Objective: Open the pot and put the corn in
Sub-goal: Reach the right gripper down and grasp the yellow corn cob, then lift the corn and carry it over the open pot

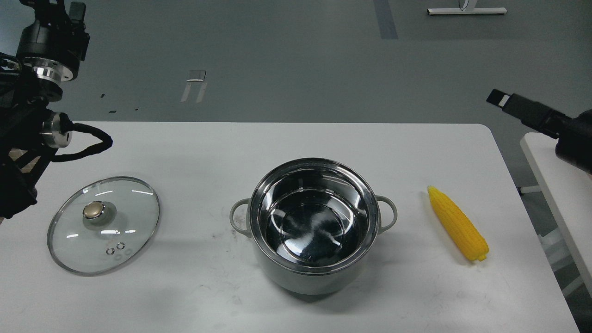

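The pot (pixel 314 259) stands open in the middle of the white table (pixel 296 138); its shiny inside is empty. The corn (pixel 457 223) lies on the table to the right of the pot, tapered end pointing away from me. The glass lid (pixel 129 203) with its gold knob lies flat on the table at the left. My left gripper (pixel 69 7) is raised at the top left, far above the lid and cut off by the view's top edge. My right gripper (pixel 502 99) is up at the right edge, beyond the table, seen side-on as one dark bar; nothing shows in it.
A second white table (pixel 559 185) stands off the right edge. My left arm's thick black links and a cable loop (pixel 88 143) hang over the table's far left corner. Grey floor lies beyond the table.
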